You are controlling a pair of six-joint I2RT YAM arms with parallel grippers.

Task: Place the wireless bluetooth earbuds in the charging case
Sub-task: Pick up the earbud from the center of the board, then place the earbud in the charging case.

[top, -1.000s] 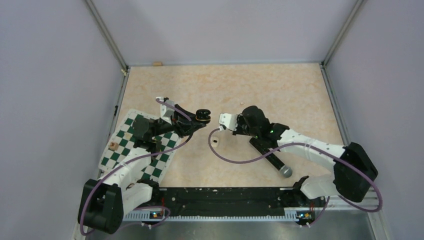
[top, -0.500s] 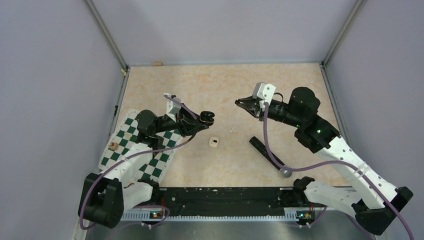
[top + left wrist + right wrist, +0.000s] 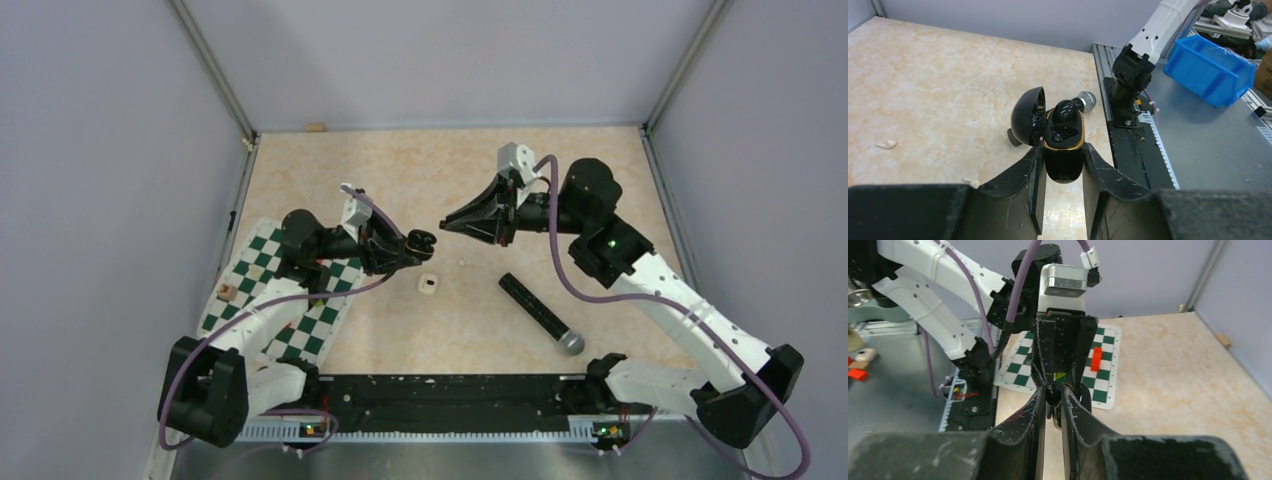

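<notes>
Above the beige tabletop [image 3: 400, 170], the left tool [image 3: 1063, 149] clamps the glossy black charging case [image 3: 1063, 135], lid open to receive; the right tool [image 3: 1053, 395], closed, seemingly pinches a small dark earbud [image 3: 1052, 389] opposite.

The right tool [image 3: 447, 224] rose and now points at the charging case [image 3: 420, 243].

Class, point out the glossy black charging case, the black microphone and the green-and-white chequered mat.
glossy black charging case [image 3: 1064, 160]: left wrist view, on its lower shell.
black microphone [image 3: 535, 310]: top external view, mid-handle.
green-and-white chequered mat [image 3: 318, 322]: top external view, bare squares near right edge.
</notes>
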